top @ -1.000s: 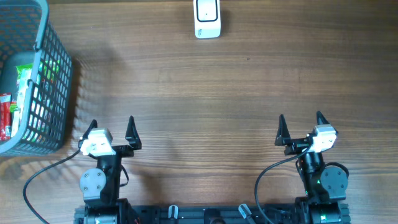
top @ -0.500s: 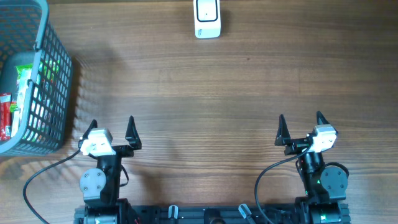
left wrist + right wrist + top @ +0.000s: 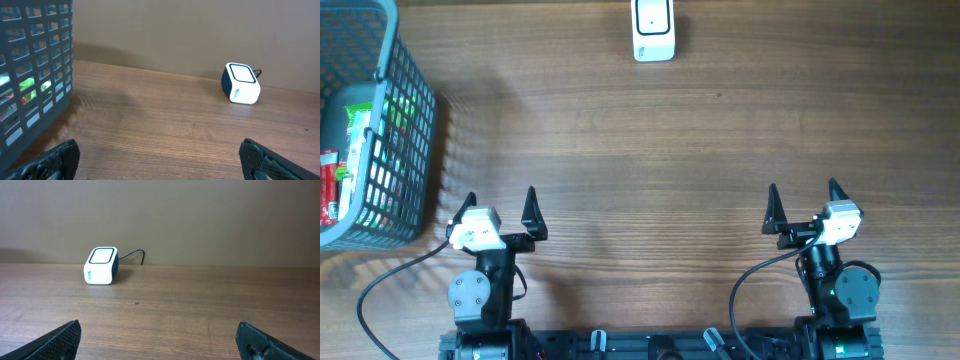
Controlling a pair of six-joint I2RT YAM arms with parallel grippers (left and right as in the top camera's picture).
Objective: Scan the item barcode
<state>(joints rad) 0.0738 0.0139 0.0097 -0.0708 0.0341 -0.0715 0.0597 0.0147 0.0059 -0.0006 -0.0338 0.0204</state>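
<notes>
A wooden table [image 3: 650,160] seen from above, with two robot arms mounted along its near edge. At the far left edge of the table stands a dark grey mesh basket [image 3: 415,150], partly cut off by the frame. Inside it lie a green packet [image 3: 358,105] and, closer to the left edge, a red packet [image 3: 328,190]; both are only partly visible through the basket's wall, and no barcode can be made out on either. To the right of the basket, near the table's near edge, the left gripper [image 3: 500,195] sits over bare wood with its two black fingers spread fully apart and nothing between them. In the middle of the table's far edge, well apart from both arms, rests a small white scanner [image 3: 653,30] with a dark-outlined white window on its upper face; the right wrist view shows a thin dark cable [image 3: 132,255] leaving its back towards the wall. Further right, near the near edge, the right gripper [image 3: 802,186] mirrors the left one: fingers spread wide, holding nothing, pointing across the bare wood towards the far edge.
</notes>
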